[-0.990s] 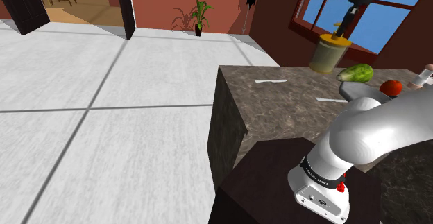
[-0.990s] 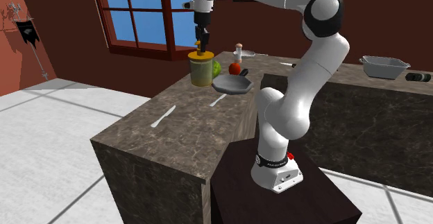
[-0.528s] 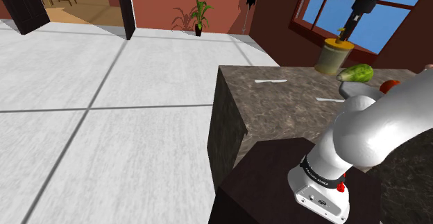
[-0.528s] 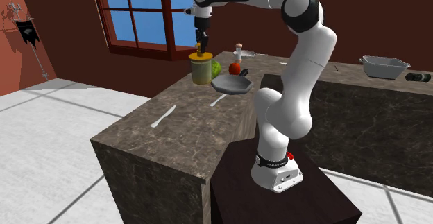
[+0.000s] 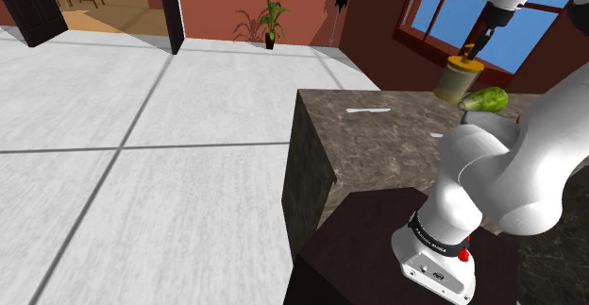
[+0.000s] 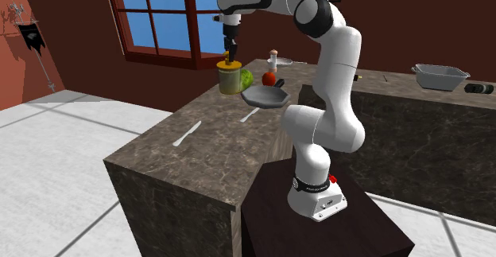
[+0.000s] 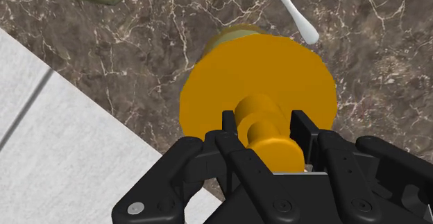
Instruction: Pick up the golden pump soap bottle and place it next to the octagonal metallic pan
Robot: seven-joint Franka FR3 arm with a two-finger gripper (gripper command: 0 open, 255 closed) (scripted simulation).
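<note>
The soap bottle (image 6: 230, 78) is a yellow-green jar with an orange cap and pump, near the counter's far end by the window. My gripper (image 6: 230, 48) comes down on it from above. In the wrist view the gripper (image 7: 267, 129) is shut, its fingers (image 7: 232, 129) clasping the orange pump (image 7: 264, 122). The bottle (image 5: 459, 78) also stands out in the shoulder view under the gripper (image 5: 479, 44). I cannot tell whether its base touches the counter. The grey octagonal pan (image 6: 266, 96) lies just beside the bottle, toward the arm's base.
A green vegetable (image 6: 247, 78), a red tomato (image 6: 269, 79) and a small bottle (image 6: 273, 59) crowd behind the pan. White utensils (image 6: 187, 134) (image 6: 250, 114) lie on the marble counter (image 6: 207, 160). A grey tray (image 6: 439, 75) sits on the far counter. Floor drops off beyond the counter's edge.
The arm's elbow has swung back over its base. In the shoulder view the gripper and bottle have shifted right and farther off, staying clasped together.
</note>
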